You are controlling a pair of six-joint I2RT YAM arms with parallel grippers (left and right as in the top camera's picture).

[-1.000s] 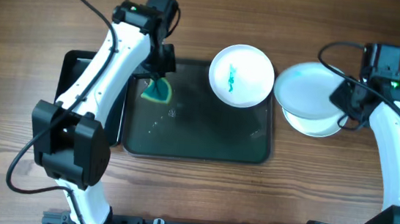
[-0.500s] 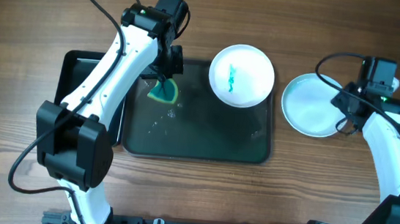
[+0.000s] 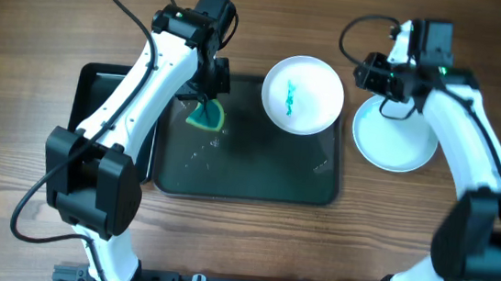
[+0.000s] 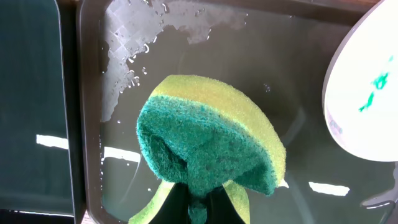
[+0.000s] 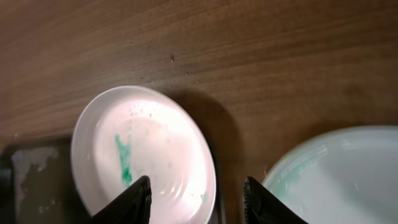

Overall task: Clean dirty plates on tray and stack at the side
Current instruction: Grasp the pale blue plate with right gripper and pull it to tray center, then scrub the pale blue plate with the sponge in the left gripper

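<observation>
A white plate (image 3: 303, 94) with a teal smear sits at the back right of the dark tray (image 3: 247, 172). A pale blue plate (image 3: 395, 141) lies on the table right of the tray. My left gripper (image 3: 205, 97) is shut on a green-and-yellow sponge (image 3: 205, 115) over the tray's wet back left part. In the left wrist view the sponge (image 4: 208, 143) fills the centre, with the gripper (image 4: 199, 208) below it. My right gripper (image 3: 378, 79) is open and empty, between the two plates. In the right wrist view the gripper (image 5: 198, 202) stands over the gap between the smeared plate (image 5: 143, 155) and the pale blue plate (image 5: 336, 180).
A narrower black tray (image 3: 88, 106) lies against the dark tray's left side, partly under my left arm. Water and foam cover the tray's back left corner (image 4: 143, 31). Bare wooden table surrounds the trays.
My right gripper has let go of the pale blue plate at the right and moved back and left toward the smeared white plate. My left gripper shifted slightly right with the sponge.
</observation>
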